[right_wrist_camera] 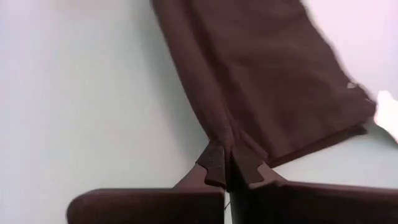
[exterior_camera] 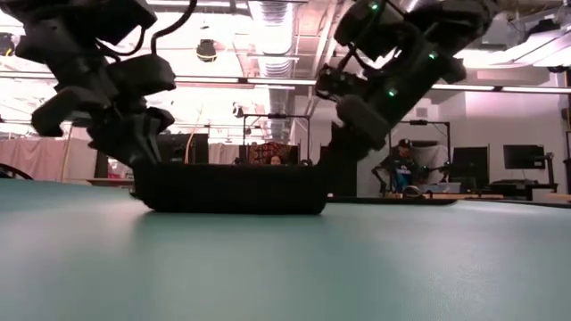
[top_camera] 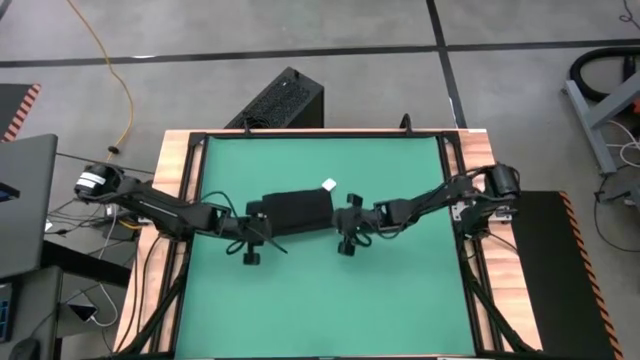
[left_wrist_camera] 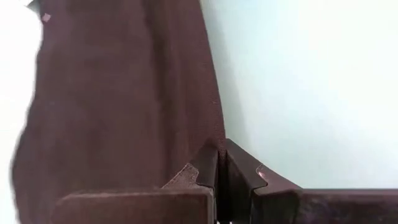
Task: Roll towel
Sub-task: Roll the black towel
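Note:
The black towel [top_camera: 295,208] lies as a narrow folded band in the middle of the green mat [top_camera: 320,300], with its white tag [top_camera: 328,184] at the far right corner. My left gripper [top_camera: 256,224] is at the towel's left end. In the left wrist view the gripper [left_wrist_camera: 221,167] is shut on the towel's near edge [left_wrist_camera: 124,93]. My right gripper [top_camera: 347,216] is at the right end. In the right wrist view the gripper [right_wrist_camera: 231,163] is pinched on the towel's near edge [right_wrist_camera: 261,74]. The low view shows the towel's near edge held up off the mat between both arms.
A black ribbed box [top_camera: 285,100] stands on the floor beyond the table's far edge. Wooden rails [top_camera: 180,170] frame the mat. A laptop [top_camera: 20,200] sits at the left. A person [exterior_camera: 403,165] sits far back in the room.

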Motion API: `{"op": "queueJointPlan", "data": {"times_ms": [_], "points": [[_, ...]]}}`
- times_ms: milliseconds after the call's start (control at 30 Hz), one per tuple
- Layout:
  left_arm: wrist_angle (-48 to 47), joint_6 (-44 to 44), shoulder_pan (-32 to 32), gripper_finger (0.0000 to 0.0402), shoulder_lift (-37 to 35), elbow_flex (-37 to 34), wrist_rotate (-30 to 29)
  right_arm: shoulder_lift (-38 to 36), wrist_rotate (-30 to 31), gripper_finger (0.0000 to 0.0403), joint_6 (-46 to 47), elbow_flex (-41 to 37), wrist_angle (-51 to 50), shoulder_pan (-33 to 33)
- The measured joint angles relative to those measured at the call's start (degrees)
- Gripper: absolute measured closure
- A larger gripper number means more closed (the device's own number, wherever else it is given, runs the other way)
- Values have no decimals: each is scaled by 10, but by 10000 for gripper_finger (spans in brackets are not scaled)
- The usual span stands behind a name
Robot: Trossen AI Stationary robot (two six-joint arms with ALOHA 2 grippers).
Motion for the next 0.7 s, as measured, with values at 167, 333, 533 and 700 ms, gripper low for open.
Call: {"op": "queueJointPlan", "data": {"times_ms": [167, 333, 533, 700], "points": [[-2, 8, 22, 401, 1, 0, 17, 9, -32, 394, -2, 29, -29, -31], [-8, 29, 48, 401, 4, -1, 18, 51, -42, 394, -28, 72, -56, -54], [-8, 51, 79, 401, 4, -18, 18, 87, -49, 394, -46, 112, -84, -69], [-6, 75, 109, 401, 4, -26, 4, 87, -44, 394, -44, 125, -84, -78]]}}
